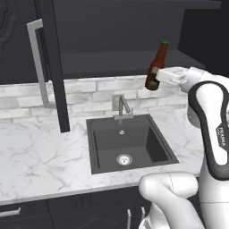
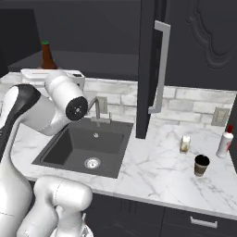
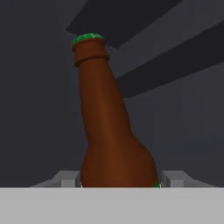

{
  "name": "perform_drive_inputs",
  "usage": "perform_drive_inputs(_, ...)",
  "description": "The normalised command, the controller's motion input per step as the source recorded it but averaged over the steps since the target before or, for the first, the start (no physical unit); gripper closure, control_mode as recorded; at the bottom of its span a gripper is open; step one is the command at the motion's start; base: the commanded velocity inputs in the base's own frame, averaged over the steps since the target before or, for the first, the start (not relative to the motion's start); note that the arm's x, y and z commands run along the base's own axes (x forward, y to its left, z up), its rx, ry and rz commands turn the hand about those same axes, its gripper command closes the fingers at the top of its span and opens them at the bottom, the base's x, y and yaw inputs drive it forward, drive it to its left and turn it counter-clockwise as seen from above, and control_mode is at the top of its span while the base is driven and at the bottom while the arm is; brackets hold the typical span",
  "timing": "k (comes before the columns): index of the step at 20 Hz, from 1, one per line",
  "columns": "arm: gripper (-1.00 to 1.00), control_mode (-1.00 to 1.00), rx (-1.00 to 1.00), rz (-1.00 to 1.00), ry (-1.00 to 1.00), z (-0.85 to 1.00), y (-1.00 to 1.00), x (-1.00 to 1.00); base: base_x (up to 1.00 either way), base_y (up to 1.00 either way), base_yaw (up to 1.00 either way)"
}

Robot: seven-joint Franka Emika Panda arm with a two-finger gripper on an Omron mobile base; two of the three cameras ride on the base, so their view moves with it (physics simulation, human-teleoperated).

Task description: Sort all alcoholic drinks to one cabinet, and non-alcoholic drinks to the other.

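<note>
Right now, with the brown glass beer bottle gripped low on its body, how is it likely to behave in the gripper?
The brown glass beer bottle with the green cap looks rigid and smooth, so it could slip or swivel between the jaws. It already leans in the gripper, probably because it is held low with the long neck above. Being glass, it would likely break if dropped toward the dark sink.

Even, soft rendered light; dim above, bright below.

The marble counter (image 1: 40, 156) is lit evenly from above, without glare. Soft shading is seen inside the sink (image 1: 147, 147), and the open cabinet (image 1: 107, 44) is left dark. The beer bottle (image 3: 109, 131) is rendered slightly soft, close up.
</note>
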Motion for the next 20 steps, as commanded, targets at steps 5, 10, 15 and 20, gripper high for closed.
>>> perform_drive_inputs(5,1.00,-1.00,-0.04,-0.11,0.00,0.38,0.00,0.39,0.00,0.00,0.00)
perform_drive_inputs(10,1.00,-1.00,-0.06,-0.03,0.00,0.00,0.00,0.99,0.00,0.00,0.00)
perform_drive_inputs(15,1.00,-1.00,-0.09,-0.04,-0.01,0.00,0.00,0.97,0.00,0.00,0.00)
perform_drive_inputs(20,1.00,-1.00,-0.01,-0.04,0.00,-0.10,0.00,1.00,0.00,0.00,0.00)
